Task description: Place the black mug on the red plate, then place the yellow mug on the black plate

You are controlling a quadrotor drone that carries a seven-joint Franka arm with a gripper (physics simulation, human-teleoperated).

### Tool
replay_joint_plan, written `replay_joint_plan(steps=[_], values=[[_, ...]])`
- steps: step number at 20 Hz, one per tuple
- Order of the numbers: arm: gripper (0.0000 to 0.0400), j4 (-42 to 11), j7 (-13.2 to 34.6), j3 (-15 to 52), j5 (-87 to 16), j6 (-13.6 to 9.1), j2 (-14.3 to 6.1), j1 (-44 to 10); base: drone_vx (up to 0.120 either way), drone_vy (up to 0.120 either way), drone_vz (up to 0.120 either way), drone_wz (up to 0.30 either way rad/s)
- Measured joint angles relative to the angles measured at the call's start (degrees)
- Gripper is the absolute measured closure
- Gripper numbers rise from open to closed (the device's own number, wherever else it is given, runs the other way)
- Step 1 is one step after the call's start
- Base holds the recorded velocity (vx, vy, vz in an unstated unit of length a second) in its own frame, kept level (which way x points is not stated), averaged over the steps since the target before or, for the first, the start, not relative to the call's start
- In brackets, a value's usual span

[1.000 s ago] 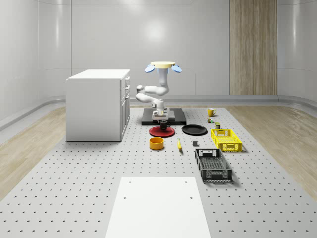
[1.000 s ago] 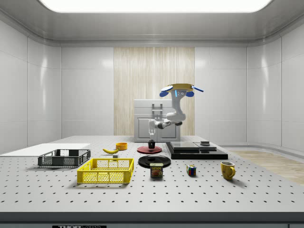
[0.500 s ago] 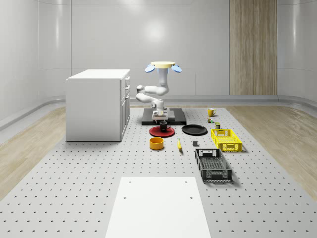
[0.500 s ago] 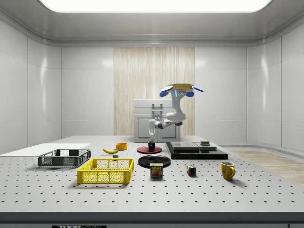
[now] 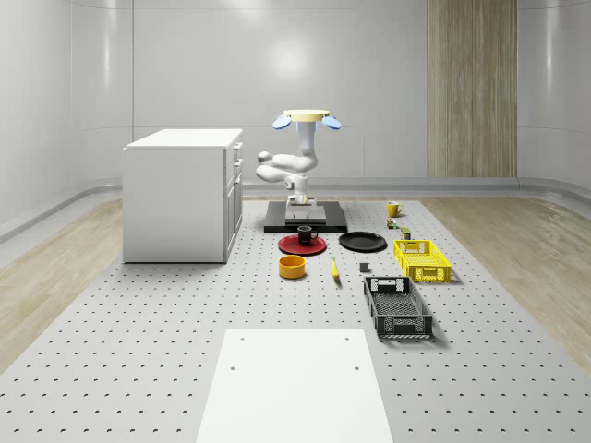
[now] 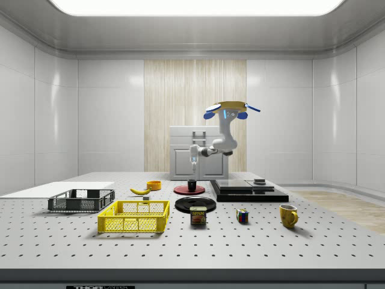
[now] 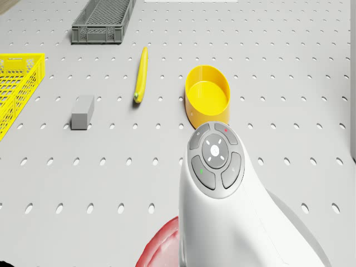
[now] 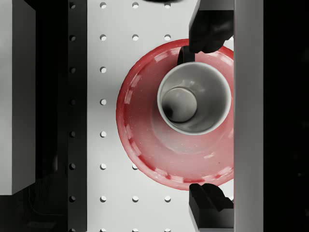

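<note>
- The black mug (image 8: 194, 98) stands upright on the red plate (image 8: 145, 140); I judge step one done.
- The end effector (image 8: 211, 116) hangs above it, fingers (image 8: 210, 34) apart and empty.
- The drone (image 5: 306, 118) hovers over the black slab (image 5: 334, 224).
- Next: cross to the yellow mug (image 5: 393, 209), well apart near the tabletop's (image 5: 138, 323) far edge; its handle is hard to make out.
- The black plate (image 5: 363, 242) waits beside the red one.

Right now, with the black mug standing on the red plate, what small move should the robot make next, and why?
Probably carry the arm toward the yellow mug. The black mug stands upright on the red plate, and the gripper hangs open above it with the fingertips clear of the mug, so the first step looks done. The drone hovers beyond the plates, and the black plate bears nothing.
</note>
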Motion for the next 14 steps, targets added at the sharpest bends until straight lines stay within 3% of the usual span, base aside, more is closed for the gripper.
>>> replay_joint_plan(steps=[14], values=[[0.0000, -0.2, 0.1, 1.1, 1.1, 0.0, -0.4, 0.0, -0.120, 0.120, 0.000, 0.000]])
